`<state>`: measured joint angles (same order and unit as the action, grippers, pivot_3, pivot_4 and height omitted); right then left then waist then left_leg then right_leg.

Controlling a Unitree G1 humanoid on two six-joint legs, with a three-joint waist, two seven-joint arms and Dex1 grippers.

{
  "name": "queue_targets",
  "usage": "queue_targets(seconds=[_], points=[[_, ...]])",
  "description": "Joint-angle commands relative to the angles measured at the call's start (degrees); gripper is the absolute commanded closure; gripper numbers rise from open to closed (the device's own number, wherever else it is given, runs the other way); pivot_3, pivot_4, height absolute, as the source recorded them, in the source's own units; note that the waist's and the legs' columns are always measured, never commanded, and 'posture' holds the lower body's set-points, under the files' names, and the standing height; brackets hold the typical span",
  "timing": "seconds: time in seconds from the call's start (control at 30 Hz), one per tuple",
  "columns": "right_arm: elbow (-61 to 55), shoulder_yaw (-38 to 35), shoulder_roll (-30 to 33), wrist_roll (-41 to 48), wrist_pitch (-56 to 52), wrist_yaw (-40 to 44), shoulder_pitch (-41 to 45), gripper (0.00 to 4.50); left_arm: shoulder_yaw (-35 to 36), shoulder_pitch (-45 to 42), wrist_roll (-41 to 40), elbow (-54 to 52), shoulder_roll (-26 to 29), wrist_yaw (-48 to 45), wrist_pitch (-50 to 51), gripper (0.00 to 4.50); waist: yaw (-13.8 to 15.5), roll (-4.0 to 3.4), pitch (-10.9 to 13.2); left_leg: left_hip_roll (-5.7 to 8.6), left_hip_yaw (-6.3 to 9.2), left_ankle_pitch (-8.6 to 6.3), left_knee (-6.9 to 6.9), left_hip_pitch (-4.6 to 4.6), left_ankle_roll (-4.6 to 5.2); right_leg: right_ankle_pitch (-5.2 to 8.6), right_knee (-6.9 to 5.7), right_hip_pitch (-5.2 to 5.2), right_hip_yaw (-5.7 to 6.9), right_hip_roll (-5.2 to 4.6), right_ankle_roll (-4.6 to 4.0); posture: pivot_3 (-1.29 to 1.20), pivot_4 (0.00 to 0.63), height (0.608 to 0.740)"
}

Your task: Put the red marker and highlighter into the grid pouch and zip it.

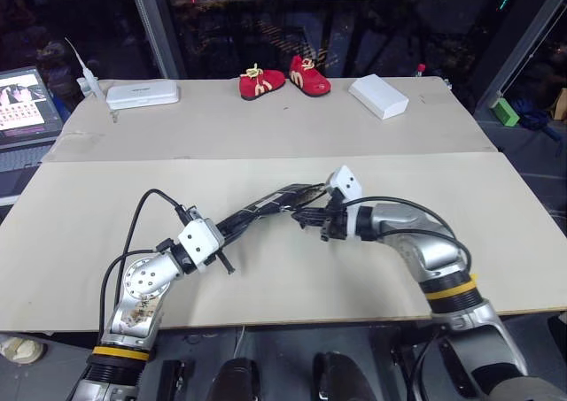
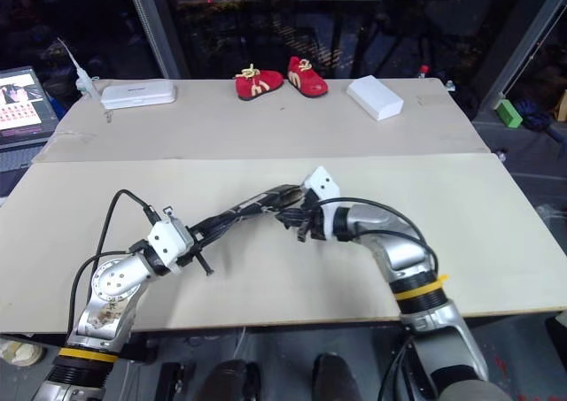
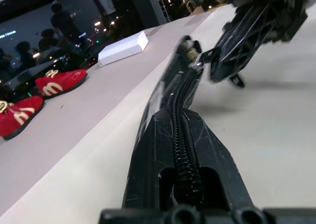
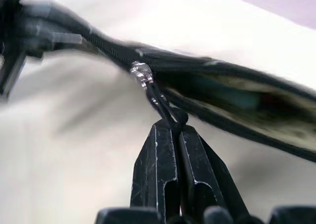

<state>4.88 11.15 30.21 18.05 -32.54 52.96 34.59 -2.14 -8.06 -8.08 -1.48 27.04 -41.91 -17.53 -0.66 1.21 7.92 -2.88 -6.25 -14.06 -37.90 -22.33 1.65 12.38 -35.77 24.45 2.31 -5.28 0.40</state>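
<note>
Right claw [image 4: 170, 135] pinched shut on the black zipper pull cord [image 4: 160, 104], which runs up to the silver slider [image 4: 140, 74] on the grid pouch [image 4: 237, 103]. Past the slider the pouch mouth gapes; a blue-green shape and a bit of red show inside, too blurred to name. Left claw [image 3: 182, 184] closed on the other end of the pouch, fingers clamped either side of the zipper teeth, which run closed from there toward the slider. From the head views the pouch [image 1: 266, 208] is strung between the two claws, lifted off the bench [image 1: 266, 268], near the middle of the front board. Right claw [image 1: 323, 219] meets it from the right, left claw [image 1: 221, 237] from the left. Further out, along the far edge of the bench: a pair of small red shoes [image 1: 283, 80], a white box [image 1: 379, 96] to their right, a flat white case [image 1: 142, 94] to their left. A laptop [image 1: 25, 104] sits off the bench's far left corner.
</note>
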Motion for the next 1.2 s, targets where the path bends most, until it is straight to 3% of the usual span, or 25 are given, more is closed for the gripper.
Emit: queue_targets(seconds=[0.03, 0.17, 0.5, 0.6, 0.8, 1.2], points=[[4.3, -3.8, 2.8, -1.8, 4.5, 0.5, 2.2, 4.48, 1.0, -0.2, -0.4, -0.9, 0.4, 0.4, -1.1, 4.50, -0.1, 0.00, 0.0, 0.01, -0.01, 0.00, 0.00, 0.00, 0.00, 0.00, 0.00, 0.00, -0.01, 0.00, 0.00, 0.00, 0.150, 0.740], [11.5, -6.0, 4.0, -3.5, 7.9, -0.2, 5.5, 4.48, 0.9, -0.2, -0.4, -0.9, 0.3, 0.4, -1.1, 4.50, -0.3, 0.01, 0.0, -0.01, -0.05, 0.00, 0.00, 0.04, 0.00, 0.00, -0.02, 0.01, -0.06, 0.04, 0.00, 0.00, 0.150, 0.740], [15.4, -7.8, 2.0, -2.7, 9.3, -0.3, 6.6, 4.48, 1.2, 0.3, -0.5, -1.3, 0.5, 0.4, -1.0, 4.50, -0.1, 0.01, 0.0, -0.01, -0.04, 0.00, 0.02, 0.00, 0.00, 0.00, 0.01, 0.01, -0.04, -0.01, 0.00, 0.00, 0.150, 0.740], [11.3, -7.1, 1.8, -0.4, 6.2, 2.9, 4.7, 3.74, 1.0, 0.4, -0.5, -1.4, 0.4, 0.4, -1.0, 4.50, -0.1, 0.01, 0.0, -0.03, -0.03, 0.00, 0.02, 0.01, 0.00, 0.00, 0.00, 0.02, -0.04, 0.01, 0.00, 0.00, 0.150, 0.740], [5.4, -9.2, 3.4, 4.6, -2.7, 6.5, 1.8, 1.74, 0.5, -0.2, -0.7, -1.1, 0.3, -0.2, -0.9, 4.50, -0.1, 0.01, 0.0, -0.04, 0.01, 0.00, 0.02, 0.01, 0.00, 0.00, -0.01, 0.01, -0.04, -0.02, 0.00, 0.00, 0.150, 0.740], [-8.7, -22.9, 12.9, 16.4, -3.3, 14.7, -11.6, 1.74, -4.3, -8.2, -1.5, 4.2, 0.8, -9.4, -7.1, 4.50, 1.1, 0.03, 0.0, 0.00, 0.01, -0.02, 0.02, -0.01, 0.04, 0.00, 0.13, -0.04, -0.02, 0.02, 0.01, 0.00, 0.150, 0.740]])
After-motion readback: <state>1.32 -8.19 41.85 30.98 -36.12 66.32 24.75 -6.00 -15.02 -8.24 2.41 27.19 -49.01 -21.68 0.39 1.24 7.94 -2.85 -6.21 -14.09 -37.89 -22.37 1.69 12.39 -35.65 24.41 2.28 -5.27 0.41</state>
